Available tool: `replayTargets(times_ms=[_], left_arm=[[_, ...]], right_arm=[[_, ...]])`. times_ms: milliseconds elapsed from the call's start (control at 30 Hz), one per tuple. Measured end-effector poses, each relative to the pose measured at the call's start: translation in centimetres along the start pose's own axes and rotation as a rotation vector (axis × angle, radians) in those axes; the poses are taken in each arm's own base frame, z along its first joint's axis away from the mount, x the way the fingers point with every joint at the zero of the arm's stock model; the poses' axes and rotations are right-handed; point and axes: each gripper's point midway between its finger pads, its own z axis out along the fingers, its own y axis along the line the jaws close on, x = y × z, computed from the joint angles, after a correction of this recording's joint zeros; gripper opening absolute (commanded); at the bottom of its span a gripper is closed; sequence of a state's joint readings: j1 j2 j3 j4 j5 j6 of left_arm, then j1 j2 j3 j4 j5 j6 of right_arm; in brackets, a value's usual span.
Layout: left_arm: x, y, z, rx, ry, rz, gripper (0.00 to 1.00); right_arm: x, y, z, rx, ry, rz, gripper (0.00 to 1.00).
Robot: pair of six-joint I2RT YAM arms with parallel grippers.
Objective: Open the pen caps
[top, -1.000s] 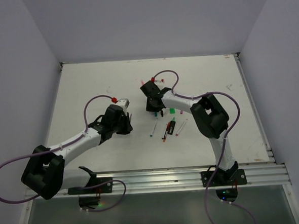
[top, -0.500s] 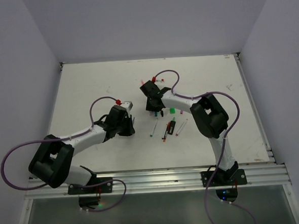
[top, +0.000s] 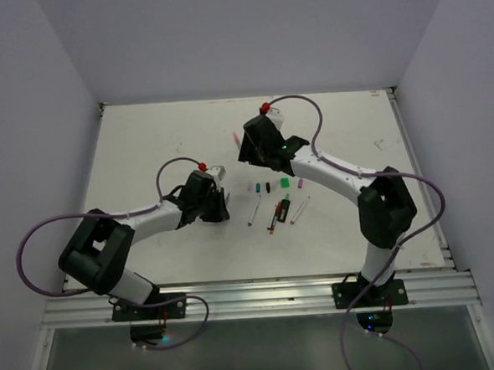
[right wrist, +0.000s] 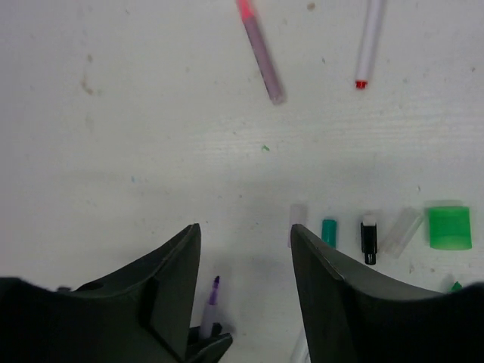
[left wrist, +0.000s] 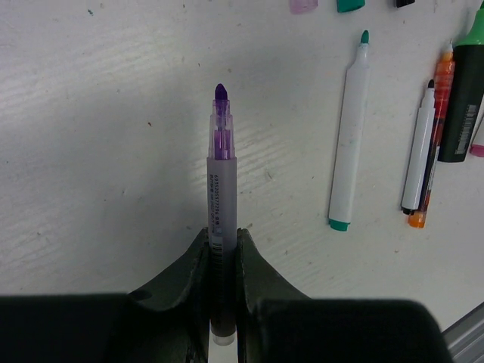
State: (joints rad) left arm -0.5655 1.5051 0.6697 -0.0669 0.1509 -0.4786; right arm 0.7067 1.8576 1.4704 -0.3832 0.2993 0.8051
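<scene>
Pinching slim translucent purple-tipped pen (left wrist: 221, 174), left pincer (left wrist: 223, 249), right pincer (right wrist: 246, 280) spread, stubby caps (right wrist: 329, 231) nearby

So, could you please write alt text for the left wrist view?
The left gripper is shut on an uncapped purple-tipped pen over the white table. To its right lie a teal-tipped pen and a cluster of other pens.

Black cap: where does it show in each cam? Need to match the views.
Top external: black cap mid-table in the row of caps, left of the green cap.
Left wrist: black cap cut off at the top edge, right of centre.
Right wrist: black cap lower right, left of the green cap.
Shared landmark: the teal cap lies next to it in all three views.
</scene>
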Motion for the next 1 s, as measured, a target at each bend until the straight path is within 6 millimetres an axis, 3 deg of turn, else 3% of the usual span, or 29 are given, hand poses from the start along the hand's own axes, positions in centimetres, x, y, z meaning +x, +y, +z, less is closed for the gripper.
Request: replayTargets(times_ms=[167, 300, 633, 1000], left_arm=[[-0.4, -0.6, 1.0, 0.011, 0.016, 0.007, 0.10], [-1.0, -1.6, 1.8, 0.032, 0.019, 0.022, 0.11], [-2.1, -3.7, 3.6, 0.079, 0.020, 0.050, 0.20], [-2.0, -4.4, 3.7, 0.098, 0.019, 0.051, 0.36]], right_arm=[[-5.6, 1.2, -6.1, -0.090, -0.180, 0.015, 0.63], [-7.1, 0.0, -8.8, -0.109, -0.251, 0.028, 0.63], [-5.0, -5.5, -8.0, -0.011, -0.236, 0.026, 0.63], [-5.4, -7.2, -8.2, 0.003, -0.242, 0.055, 0.63]])
